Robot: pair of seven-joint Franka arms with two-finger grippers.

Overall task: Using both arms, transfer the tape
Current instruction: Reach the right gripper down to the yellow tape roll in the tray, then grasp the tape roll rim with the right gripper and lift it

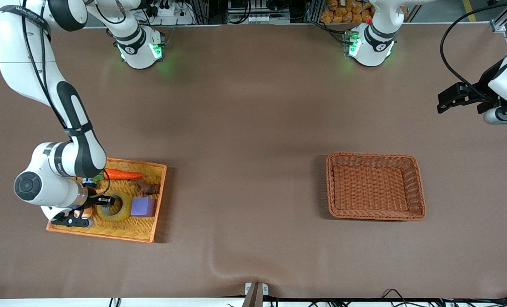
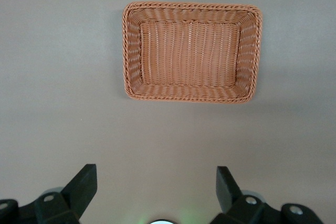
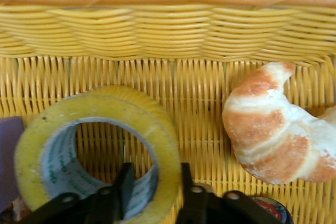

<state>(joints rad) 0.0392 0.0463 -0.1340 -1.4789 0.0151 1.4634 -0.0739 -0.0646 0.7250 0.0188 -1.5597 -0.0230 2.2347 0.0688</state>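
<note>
— Where's your tape (image 1: 114, 207)?
— In the yellow tray (image 1: 145, 233) near your right arm's end of the bench (image 1: 253, 128). Your right gripper (image 3: 153, 186) is closing on its wall. Green print inside the core is unreadable. Your left gripper (image 2: 156, 188) waits wide, high above the bench near the wicker basket (image 2: 133, 51).

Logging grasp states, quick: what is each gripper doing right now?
Left gripper: open, empty, waiting above the table.
Right gripper: in the yellow basket, closing on the tape, one finger inside the ring.
</note>
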